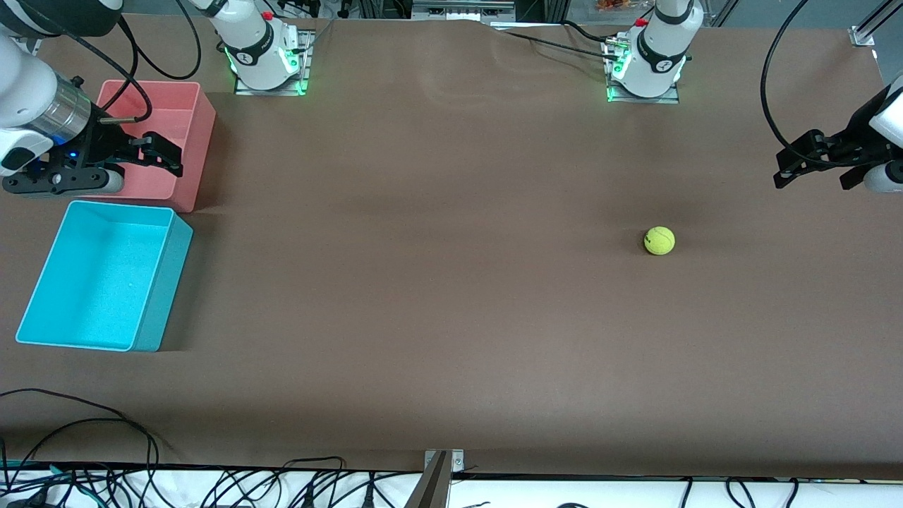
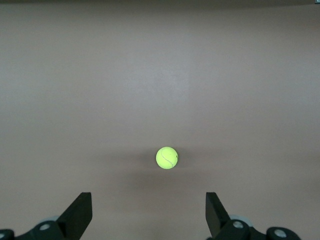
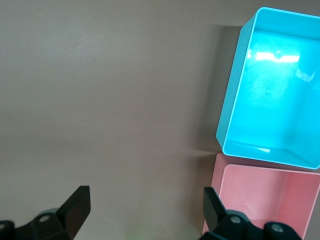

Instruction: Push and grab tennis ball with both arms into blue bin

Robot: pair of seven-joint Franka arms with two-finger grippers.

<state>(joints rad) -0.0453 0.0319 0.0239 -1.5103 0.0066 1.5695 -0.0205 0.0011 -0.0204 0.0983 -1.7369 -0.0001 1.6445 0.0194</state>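
Observation:
The tennis ball [image 1: 659, 240] is small and yellow-green. It rests on the brown table toward the left arm's end, and in the left wrist view the ball [image 2: 167, 158] lies ahead of the fingers, apart from them. My left gripper [image 1: 794, 161] [image 2: 148, 200] hovers open over the table at that end and holds nothing. The blue bin [image 1: 166, 289] [image 3: 229, 105] stands with nothing in it at the right arm's end. My right gripper [image 1: 161, 154] [image 3: 145, 196] hangs open over the edge of the pink bin, with nothing between its fingers.
A pink bin [image 1: 201, 134] [image 3: 265, 200] stands right beside the blue bin, farther from the front camera. The two arm bases [image 1: 264, 60] [image 1: 649, 67] sit at the table's back edge. Cables [image 1: 106, 451] trail along the front edge.

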